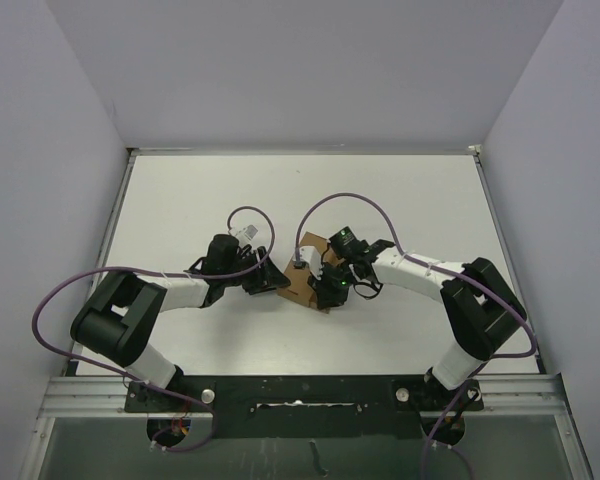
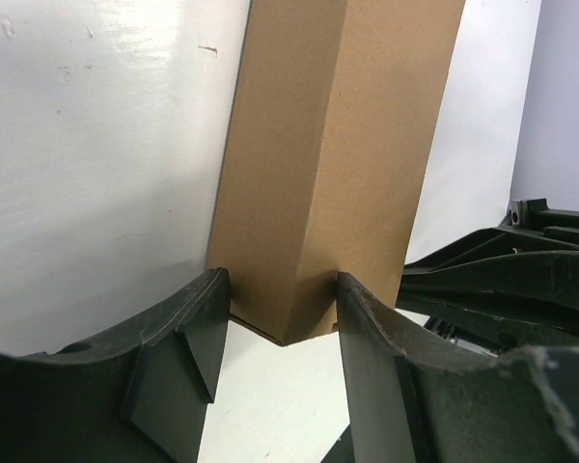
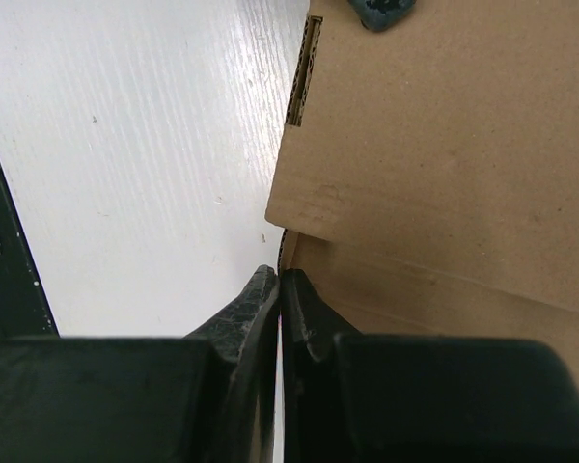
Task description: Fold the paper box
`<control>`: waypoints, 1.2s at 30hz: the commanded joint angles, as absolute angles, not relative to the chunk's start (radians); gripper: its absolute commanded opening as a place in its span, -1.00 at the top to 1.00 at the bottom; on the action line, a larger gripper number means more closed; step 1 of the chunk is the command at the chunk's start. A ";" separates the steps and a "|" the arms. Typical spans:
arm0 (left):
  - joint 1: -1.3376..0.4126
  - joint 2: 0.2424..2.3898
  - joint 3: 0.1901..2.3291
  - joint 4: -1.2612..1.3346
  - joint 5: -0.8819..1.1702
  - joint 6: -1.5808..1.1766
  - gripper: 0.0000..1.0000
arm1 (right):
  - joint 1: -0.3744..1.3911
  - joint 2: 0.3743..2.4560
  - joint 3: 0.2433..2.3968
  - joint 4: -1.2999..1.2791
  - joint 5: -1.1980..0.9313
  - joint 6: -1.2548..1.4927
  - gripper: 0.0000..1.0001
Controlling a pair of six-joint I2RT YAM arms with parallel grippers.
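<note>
Wrist views: clamping the paper box (image 2: 338, 145) in the left claw (image 2: 280, 280) for steadiness, pointing the tightly closed right claw (image 3: 278, 275) at its edge.

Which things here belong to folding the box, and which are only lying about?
For the job: paper box; left gripper, closed on it; right gripper, shut at its edge.
Lying about: purple cables; table.

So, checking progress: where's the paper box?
The paper box sits mid-table in the top view, between the left gripper, clamping it, and the right gripper.
</note>
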State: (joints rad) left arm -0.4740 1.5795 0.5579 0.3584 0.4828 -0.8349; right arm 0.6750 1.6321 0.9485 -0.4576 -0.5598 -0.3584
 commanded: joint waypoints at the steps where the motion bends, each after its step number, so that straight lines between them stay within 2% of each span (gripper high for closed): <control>1: -0.471 1.603 0.555 0.377 0.471 -0.838 0.11 | 0.689 1.586 0.950 -0.406 -0.596 -0.380 1.00; 36: -0.480 1.615 0.551 0.396 0.461 -0.857 0.13 | 0.716 1.601 0.998 -0.394 -0.512 -0.288 1.00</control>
State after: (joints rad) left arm -0.4740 1.5833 0.5556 0.3687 0.4782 -0.8459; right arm 0.7067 1.6321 0.9497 -0.4522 -0.5156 -0.2989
